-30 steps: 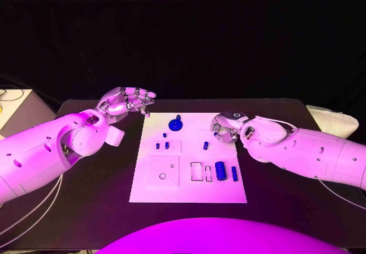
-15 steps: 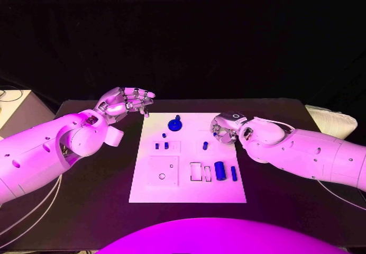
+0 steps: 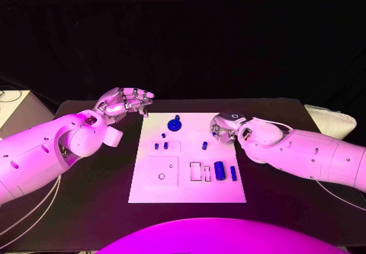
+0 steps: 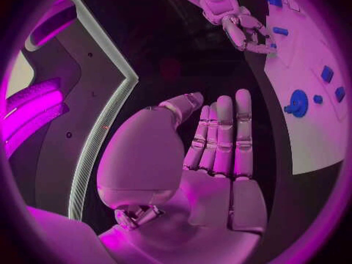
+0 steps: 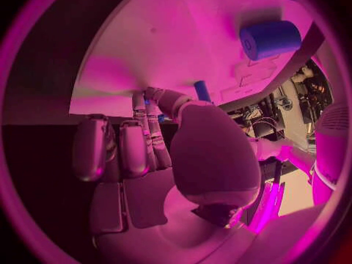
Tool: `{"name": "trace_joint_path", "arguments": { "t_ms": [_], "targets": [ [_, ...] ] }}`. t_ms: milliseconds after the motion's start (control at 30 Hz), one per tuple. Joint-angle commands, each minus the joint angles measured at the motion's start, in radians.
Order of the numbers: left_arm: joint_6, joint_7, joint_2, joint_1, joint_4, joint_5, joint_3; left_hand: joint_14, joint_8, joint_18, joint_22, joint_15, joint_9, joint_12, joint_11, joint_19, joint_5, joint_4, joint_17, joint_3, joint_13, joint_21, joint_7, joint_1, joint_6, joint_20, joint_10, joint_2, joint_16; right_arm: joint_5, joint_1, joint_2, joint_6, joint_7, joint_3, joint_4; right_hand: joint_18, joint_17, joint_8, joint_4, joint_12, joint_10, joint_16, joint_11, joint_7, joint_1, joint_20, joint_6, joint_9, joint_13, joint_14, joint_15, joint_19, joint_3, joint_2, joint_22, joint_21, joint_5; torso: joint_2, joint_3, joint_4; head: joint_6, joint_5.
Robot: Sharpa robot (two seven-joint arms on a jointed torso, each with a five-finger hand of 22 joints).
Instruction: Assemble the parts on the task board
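The black tabletop (image 3: 91, 180) carries the white task board (image 3: 186, 185) in its middle. The left robot hand (image 3: 126, 101) hangs above the tabletop just beyond the board's far left corner; the left wrist view shows its fingers (image 4: 223, 135) straight and side by side with nothing in the palm, so it is released. The right robot hand (image 3: 225, 128) sits low at the board's far right edge, fingers (image 5: 150, 132) curled down toward the surface. Whether it pinches anything I cannot tell: a small blue peg (image 5: 202, 91) stands just past its fingertips, and contact is hidden.

On the board, one part is a blue round knob (image 3: 175, 125) near the far edge. A blue cylinder (image 3: 219, 170) lies near the right side, with a thinner blue bar (image 3: 233, 173) just beside it. The blue peg (image 3: 205, 145) sits mid-board, near the right robot hand. Two tiny blue pins (image 3: 161, 145) stand in the left block.

The risk, as I judge it: the curled right fingers are close to the peg and the board's edge, so a careless closing could knock the peg over or nudge the whole board, shifting loose parts such as the cylinder, which could roll.
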Motion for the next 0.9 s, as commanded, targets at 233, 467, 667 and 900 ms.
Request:
{"name": "trace_joint_path", "arguments": {
  "t_ms": [233, 467, 667, 900],
  "targets": [
    [0.017, 0.004, 0.004, -0.002, 0.002, 0.008, 0.001, -0.003, 0.007, 0.015, -0.002, 0.0, -0.002, -0.006, 0.001, 0.01, -0.002, -0.001, -0.001, -0.005, -0.002, -0.008, 0.003, 0.004, 0.003, 0.001, 0.005, 0.007, -0.006, -0.009, -0.01, 0.002, -0.047, -0.023, -0.005, 0.012, -0.011, 0.002, 0.013, 0.001, 0.002, 0.042, 0.009, -0.03, -0.004, 0.003, -0.013, 0.01, 0.016, 0.01, 0.047, -0.013, 0.042, 0.01, 0.024, 0.075, 0.015, 0.006, -0.001, -0.0007, -0.0006, 0.0, -0.002],
    [0.017, 0.004, 0.004, -0.002, -0.001, 0.008, 0.001, -0.003, 0.008, 0.015, -0.003, 0.0, -0.002, -0.007, 0.002, 0.01, -0.002, -0.002, -0.002, -0.005, -0.003, -0.009, 0.003, 0.006, 0.003, 0.001, 0.005, 0.007, -0.007, -0.01, -0.011, -0.01, -0.104, -0.034, -0.003, 0.03, -0.012, 0.0, 0.015, -0.002, 0.001, 0.043, 0.009, -0.031, -0.004, 0.004, -0.013, 0.01, 0.019, 0.011, 0.046, -0.014, 0.042, 0.012, 0.023, 0.076, 0.016, 0.008, -0.002, -0.0003, -0.0003, 0.0, -0.002],
    [0.017, 0.003, 0.005, -0.002, -0.003, 0.008, 0.001, -0.003, 0.008, 0.015, -0.004, 0.0, -0.002, -0.009, 0.002, 0.011, -0.002, -0.003, -0.002, -0.006, -0.004, -0.01, 0.003, 0.007, 0.003, 0.001, 0.003, 0.006, -0.009, -0.01, -0.006, -0.035, -0.138, -0.039, 0.005, 0.067, -0.012, 0.001, 0.016, -0.003, 0.0, 0.043, 0.01, -0.031, -0.004, 0.004, -0.014, 0.011, 0.02, 0.012, 0.047, -0.014, 0.042, 0.013, 0.022, 0.078, 0.019, 0.008, -0.003, -0.0003, -0.0009, 0.0, -0.002],
    [0.018, 0.002, 0.008, -0.002, -0.008, 0.008, 0.001, -0.002, 0.008, 0.015, -0.004, 0.0, -0.003, -0.01, 0.002, 0.012, -0.002, -0.003, -0.002, -0.007, -0.004, -0.01, 0.003, 0.007, 0.002, 0.001, 0.002, 0.006, -0.009, -0.008, 0.014, -0.067, -0.152, -0.045, 0.012, 0.122, -0.013, 0.002, 0.016, -0.003, 0.0, 0.043, 0.012, -0.031, -0.004, 0.004, -0.014, 0.011, 0.021, 0.012, 0.047, -0.014, 0.043, 0.014, 0.022, 0.08, 0.022, 0.007, -0.003, -0.0004, -0.0021, 0.0, -0.002]
  ]
}}
